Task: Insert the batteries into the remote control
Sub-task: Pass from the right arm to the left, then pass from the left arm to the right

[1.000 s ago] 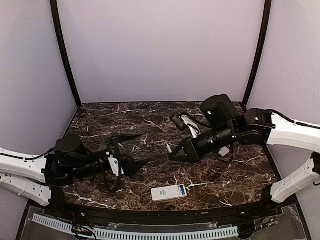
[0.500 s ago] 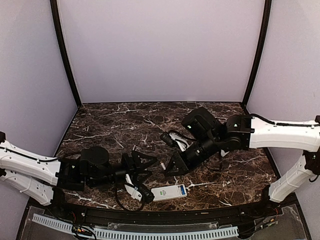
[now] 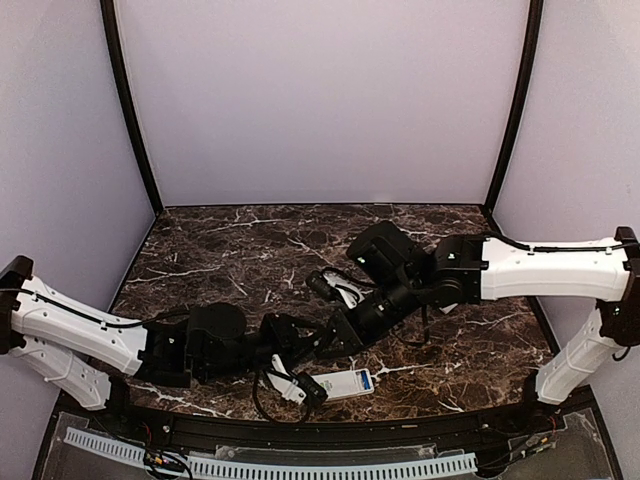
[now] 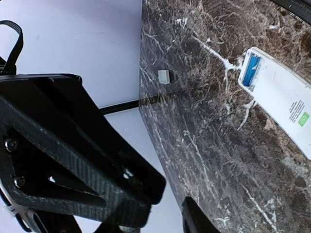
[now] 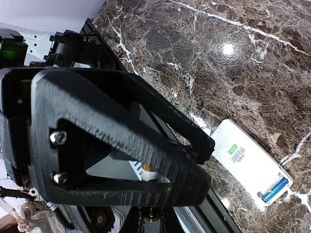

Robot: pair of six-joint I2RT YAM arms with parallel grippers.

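Observation:
The white remote control (image 3: 338, 385) lies back-up near the table's front edge, its compartment open at the right end with one blue battery (image 3: 367, 380) inside. The left wrist view shows the remote (image 4: 286, 104) and battery (image 4: 251, 71) at right. My left gripper (image 3: 305, 365) sits just left of the remote, open, with the end of the battery that my right gripper holds between its fingers (image 4: 174, 206). My right gripper (image 3: 335, 338) hovers just behind the remote, shut (image 5: 206, 167). A small white and orange end of a battery (image 5: 147, 171) shows between its fingers. Below it lie the remote (image 5: 245, 162) and loaded battery (image 5: 275, 188).
A small grey square piece (image 4: 164, 76) lies on the marble towards the right side of the table. The black front rail (image 3: 420, 420) runs just in front of the remote. Both arms cross the near middle of the table, close together.
Both arms have closed in on the remote. The left gripper swung right and forward to the remote's left end and its jaws narrowed. The right gripper came left and nearer, still shut.

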